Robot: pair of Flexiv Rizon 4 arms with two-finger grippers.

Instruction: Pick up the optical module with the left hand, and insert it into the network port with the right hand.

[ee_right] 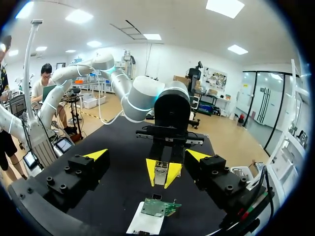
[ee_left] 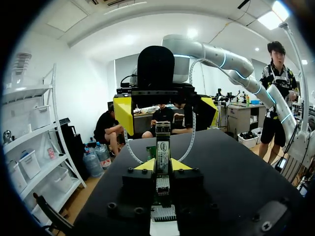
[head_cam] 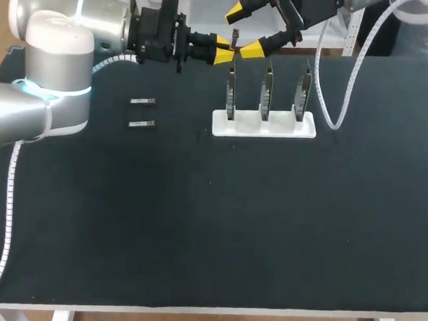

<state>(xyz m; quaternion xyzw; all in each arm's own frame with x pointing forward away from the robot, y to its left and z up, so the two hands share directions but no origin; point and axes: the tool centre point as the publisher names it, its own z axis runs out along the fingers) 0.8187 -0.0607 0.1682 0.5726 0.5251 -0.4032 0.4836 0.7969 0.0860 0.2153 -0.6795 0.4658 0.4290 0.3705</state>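
Module (ee_left: 162,150): slim metal bar with a printed label, off the bench (head_cam: 210,226), at 12 o'clock from the holder's (head_cam: 264,125) left board (head_cam: 231,96).
Left claw (head_cam: 223,49): clamped on the module.
Right claw (head_cam: 243,33): spread wide, facing it.
Hidden: module's rear end, buried inside the left claw.

**Module held, ports on their stand**

The module (ee_left: 162,147) — slim, metallic, labelled — sits pinched between the left gripper's (ee_left: 162,165) yellow tips, jutting past them. Three port boards (head_cam: 266,91) stand upright, side by side, in a white base (head_cam: 264,125).
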